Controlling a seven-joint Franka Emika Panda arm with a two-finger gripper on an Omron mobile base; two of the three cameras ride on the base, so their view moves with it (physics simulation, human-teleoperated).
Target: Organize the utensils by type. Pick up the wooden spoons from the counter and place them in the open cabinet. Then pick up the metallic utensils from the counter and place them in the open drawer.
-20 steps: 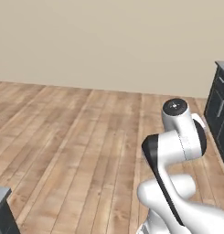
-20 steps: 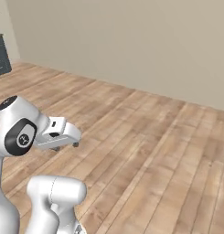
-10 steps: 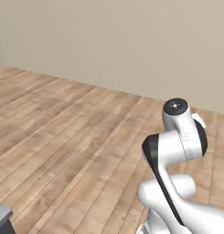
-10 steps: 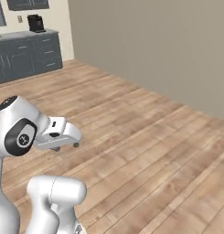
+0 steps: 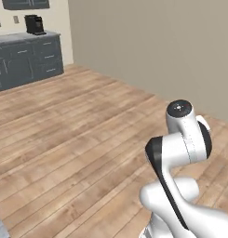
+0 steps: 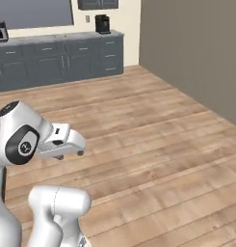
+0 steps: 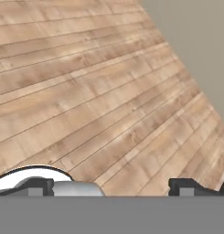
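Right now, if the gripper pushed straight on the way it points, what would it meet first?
Probably the wooden floor: the empty gripper, jaws wide, looks down along bare planks, with the beige wall off to one side. Depth is unclear.

It was a home kitchen: dark grey base cabinets ran along the far wall, a coffee machine stood on them, and wood floor lay before them.

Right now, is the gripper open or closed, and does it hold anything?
Open and empty. In the hand view the gripper shows its two dark fingertips far apart, with only the wooden floor between them.
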